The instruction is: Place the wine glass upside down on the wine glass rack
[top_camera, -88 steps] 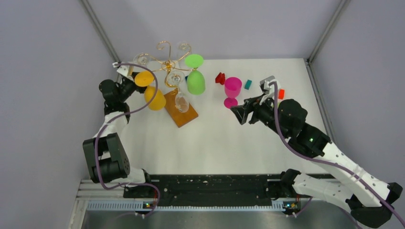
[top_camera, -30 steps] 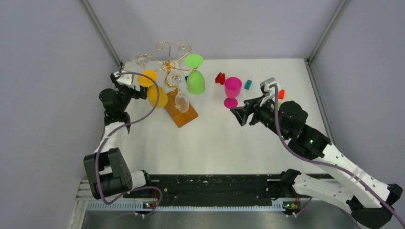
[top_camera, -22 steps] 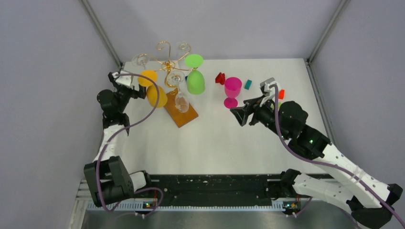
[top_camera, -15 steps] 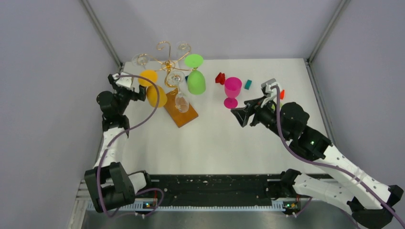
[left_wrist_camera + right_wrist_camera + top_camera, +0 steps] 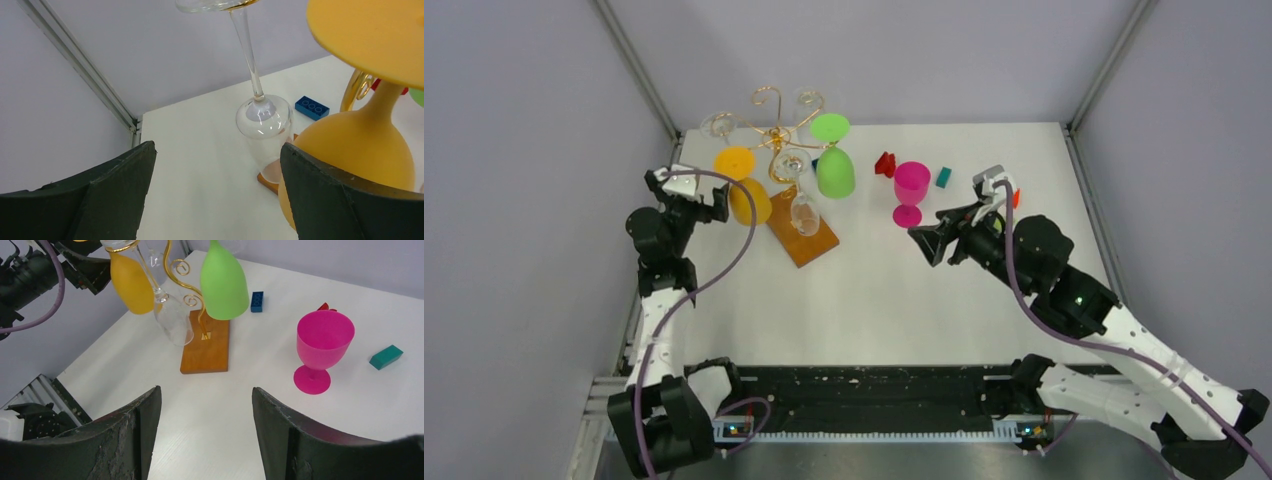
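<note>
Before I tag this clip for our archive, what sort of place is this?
Probably a robot test cell, not a home: plain grey walls box in a white table, left arm and right arm mount at its near edge.

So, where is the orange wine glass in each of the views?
Top external: the orange wine glass hangs upside down at upper left.
Left wrist: the glass fills the right side.
Right wrist: the glass is at top left.
Shared landmark: the rack's wooden base, just beside it in every view.
</note>
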Available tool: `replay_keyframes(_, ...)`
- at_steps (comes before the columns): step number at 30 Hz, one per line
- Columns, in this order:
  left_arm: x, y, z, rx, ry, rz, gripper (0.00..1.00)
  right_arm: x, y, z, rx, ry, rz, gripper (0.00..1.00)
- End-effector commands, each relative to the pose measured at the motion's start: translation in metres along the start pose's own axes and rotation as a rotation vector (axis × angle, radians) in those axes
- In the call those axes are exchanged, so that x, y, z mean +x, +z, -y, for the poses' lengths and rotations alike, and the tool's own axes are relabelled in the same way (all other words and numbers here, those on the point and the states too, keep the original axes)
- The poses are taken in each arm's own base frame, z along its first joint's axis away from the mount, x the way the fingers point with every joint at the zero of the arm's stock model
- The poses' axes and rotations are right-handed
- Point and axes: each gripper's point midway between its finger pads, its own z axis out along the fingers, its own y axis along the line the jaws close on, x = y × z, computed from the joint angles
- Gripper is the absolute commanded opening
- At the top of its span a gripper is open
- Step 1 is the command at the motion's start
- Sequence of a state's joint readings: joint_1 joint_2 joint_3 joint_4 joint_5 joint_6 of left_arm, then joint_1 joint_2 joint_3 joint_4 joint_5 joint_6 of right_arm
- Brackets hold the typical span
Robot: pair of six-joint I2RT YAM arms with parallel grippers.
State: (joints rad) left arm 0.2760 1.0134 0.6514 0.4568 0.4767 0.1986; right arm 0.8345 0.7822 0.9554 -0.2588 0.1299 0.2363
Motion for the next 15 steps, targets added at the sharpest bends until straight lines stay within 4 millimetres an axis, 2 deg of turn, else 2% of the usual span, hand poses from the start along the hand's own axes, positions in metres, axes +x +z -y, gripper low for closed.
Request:
replay_keyframes(1, -0.019, -0.012, -0.002, -0.037, 0.0, 0.044, 0.99, -0.017, -0.006, 0.003, 0.014, 0.01, 0.072, 0.66)
replay_keyframes(4, -0.025, -0.02, -0.011, -0.118, -0.06, 0.036, 0.99, -0.019, -0.006, 0.009, 0.05, 0.026, 0.078, 0.66)
replay_keyframes(8, -0.032, -0.034, -0.014, -0.173, -0.112, 0.042, 0.99, -0.021, -0.007, 0.023, 0.141, 0.07, 0.08, 0.66)
replay_keyframes(13, -0.045, -0.057, -0.018, -0.259, -0.16, 0.063, 0.99, -0.011, -0.001, 0.041, 0.266, 0.086, 0.011, 0.66)
replay_keyframes(15, -0.048, -0.065, -0.015, -0.269, -0.205, 0.073, 0.99, -0.007, 0.007, 0.041, 0.276, 0.078, -0.022, 0.66)
